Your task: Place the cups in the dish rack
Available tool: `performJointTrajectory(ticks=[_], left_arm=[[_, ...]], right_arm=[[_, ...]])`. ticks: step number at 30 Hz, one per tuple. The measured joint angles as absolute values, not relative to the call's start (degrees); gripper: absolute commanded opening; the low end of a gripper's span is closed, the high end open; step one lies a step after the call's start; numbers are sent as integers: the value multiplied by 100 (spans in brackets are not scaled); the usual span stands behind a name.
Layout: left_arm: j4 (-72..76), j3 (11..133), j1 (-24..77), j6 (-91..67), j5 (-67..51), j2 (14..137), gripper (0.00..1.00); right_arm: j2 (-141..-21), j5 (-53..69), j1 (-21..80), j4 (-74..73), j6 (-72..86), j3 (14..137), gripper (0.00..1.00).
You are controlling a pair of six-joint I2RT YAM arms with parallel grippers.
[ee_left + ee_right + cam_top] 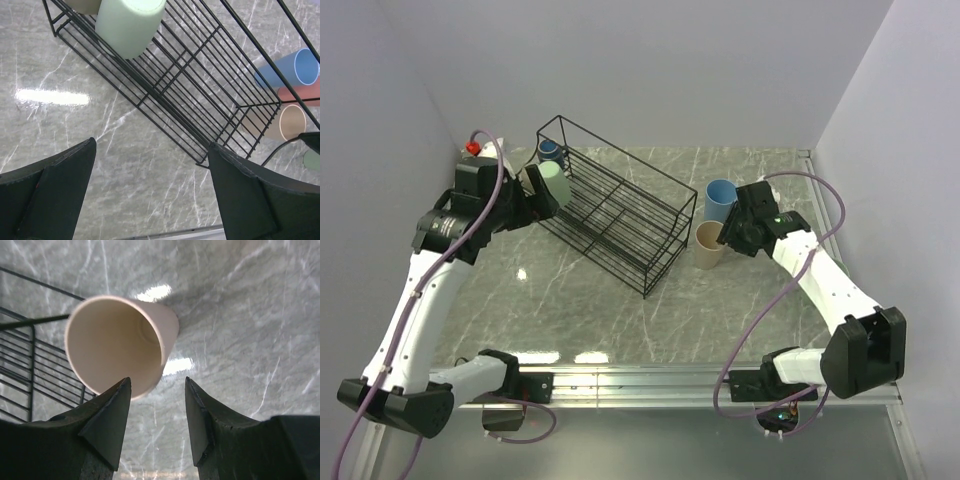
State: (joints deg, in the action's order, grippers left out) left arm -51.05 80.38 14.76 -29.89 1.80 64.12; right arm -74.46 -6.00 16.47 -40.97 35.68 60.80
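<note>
Right tool (157, 381), jaws parted, hovers at rim of the beige cup (115, 340)

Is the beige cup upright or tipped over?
Upright: the small beige matte cup stands mouth-up on the marble table, outside the black wire dish rack.

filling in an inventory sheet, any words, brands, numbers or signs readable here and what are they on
None: no text can be read in any view.
Beige cup, blue cup, pale-green cup: plain, no print.
Dish rack: bare black wire, no tag.
Left arm, right arm: no marking that can be read.
</note>
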Motion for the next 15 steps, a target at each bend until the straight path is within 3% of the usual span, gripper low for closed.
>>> performJointTrajectory(ticks=[10, 12, 15], left_arm=[[-5330, 8036, 1476, -3116, 198, 6095, 99], [-5374, 8036, 1476, -3118, 198, 6095, 100], [-5428, 8038, 1476, -3124, 196, 6095, 99]], right_arm=[[-7977, -596, 1527, -3870, 3483, 6292, 52], [-8141, -596, 1522, -3841, 3479, 6276, 44], [-8278, -580, 1522, -3809, 3465, 6215, 16]])
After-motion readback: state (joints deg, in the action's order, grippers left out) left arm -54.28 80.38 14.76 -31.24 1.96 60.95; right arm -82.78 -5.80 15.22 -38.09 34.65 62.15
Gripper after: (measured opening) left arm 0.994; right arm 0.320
